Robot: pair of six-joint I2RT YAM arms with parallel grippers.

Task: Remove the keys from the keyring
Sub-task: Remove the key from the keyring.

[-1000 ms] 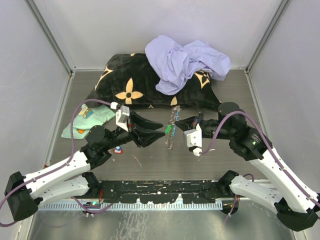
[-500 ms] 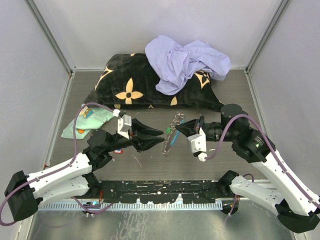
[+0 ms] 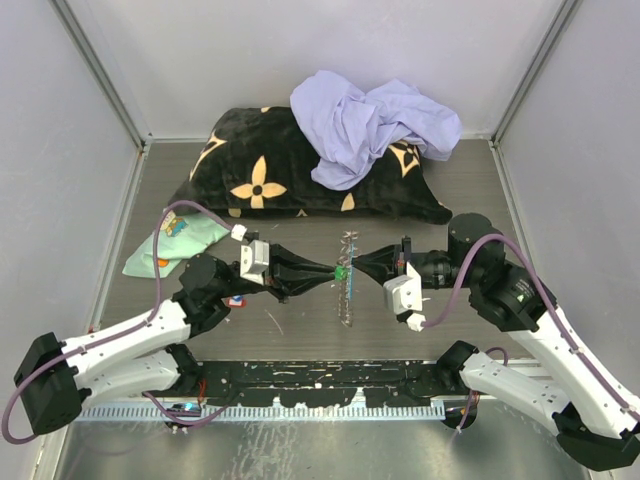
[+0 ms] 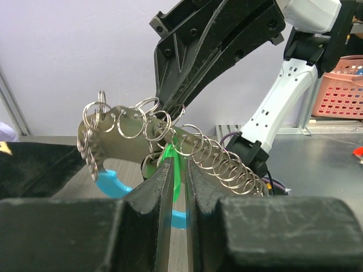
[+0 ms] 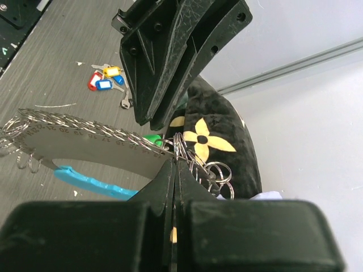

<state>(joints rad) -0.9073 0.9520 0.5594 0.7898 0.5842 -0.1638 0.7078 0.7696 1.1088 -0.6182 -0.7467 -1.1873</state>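
Top external view: the left gripper point(image 3: 320, 270) and the right gripper point(image 3: 363, 268) meet tip to tip above the middle of the table point(image 3: 480, 190), holding the keyring point(image 3: 346, 295) up between them. A green-tagged key point(image 3: 341, 271) sits at the meeting point. Loose keys point(image 3: 236, 298) lie on the table beside the left arm, well apart from the keyring. A mint-green cloth point(image 3: 180, 240) lies at the left. A black patterned pillow point(image 3: 270, 170) with a lavender cloth point(image 3: 375, 120) on it occupies the far side.

Left wrist view: the left fingers are pressed together on the green tag, with nothing else in the gap. The keyring shows as a flat metal strip edged with small split rings, with a light-blue crescent point(image 4: 110, 182) below it. The right gripper reaches in from the far side to a ring next to the tag.

Right wrist view: the right fingers are clamped on a split ring at the strip's edge, with the green tag just to their left.

Hazards, as judged:
- **Tag slip:** the thin plastic tag may slide out of the left fingers if they pull before the ring's coil parts.
- **Ring twist:** the pinched ring may turn out of the right grip under a sideways load, dropping the whole keyring.
- **Wrong break:** a straight tug may bend the ring or tear the tag from its key.
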